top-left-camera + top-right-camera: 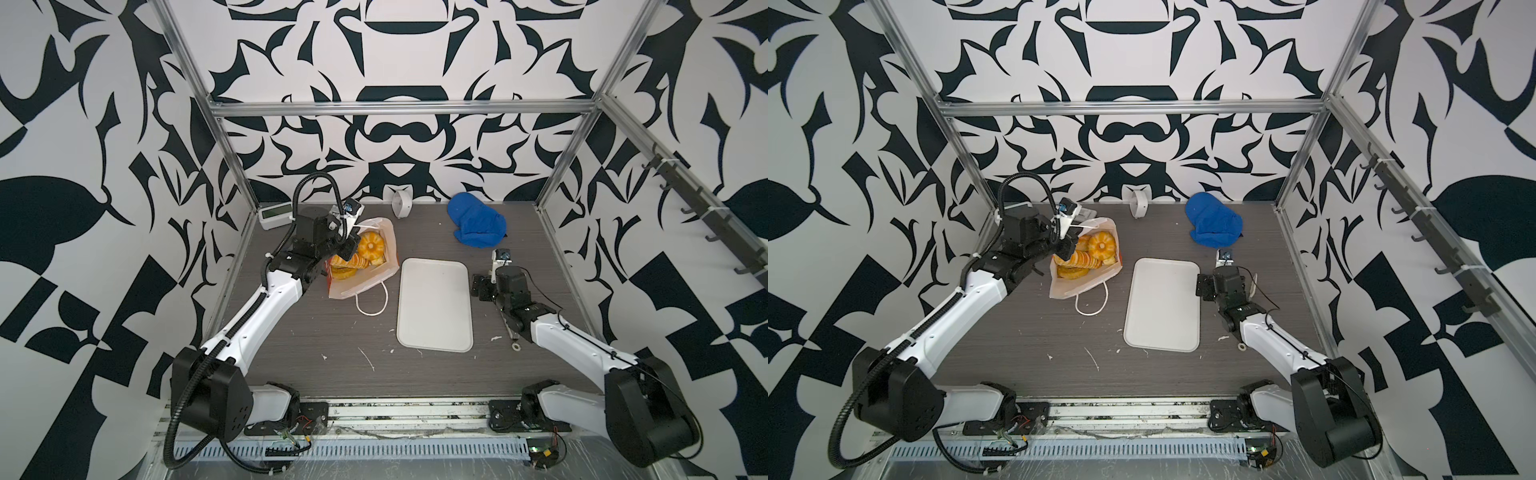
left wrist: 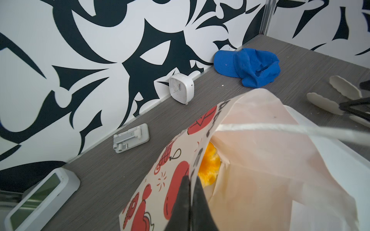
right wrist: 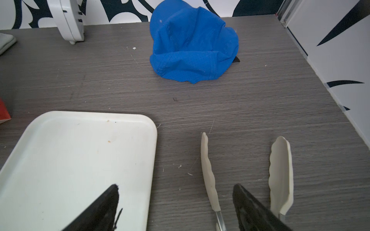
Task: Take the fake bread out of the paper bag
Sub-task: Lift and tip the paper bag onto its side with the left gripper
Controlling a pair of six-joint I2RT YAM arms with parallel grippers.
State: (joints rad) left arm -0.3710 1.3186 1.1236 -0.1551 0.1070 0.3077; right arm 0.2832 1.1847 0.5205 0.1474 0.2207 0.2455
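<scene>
The paper bag (image 1: 362, 286) stands open on the left of the table, red and white with a white cord handle (image 1: 372, 309). Inside it lies the fake bread: a golden ring (image 1: 370, 245) on top of other orange pastries (image 1: 351, 262). My left gripper (image 1: 350, 246) is shut on the bag's printed wall (image 2: 160, 180) at the rim. In the left wrist view its jaws pinch the paper, and orange bread (image 2: 210, 166) shows just behind. My right gripper (image 3: 175, 187) stands open and holds nothing, low over the table, right of the white tray (image 1: 434, 307).
White-tipped tongs (image 3: 208, 170) lie on the table under the right gripper. A blue cap (image 1: 478, 224) sits at the back right. At the back wall stand a white clock (image 1: 401, 202) and a grey display unit (image 1: 274, 216). A small grey stand (image 2: 131, 138) lies behind the bag.
</scene>
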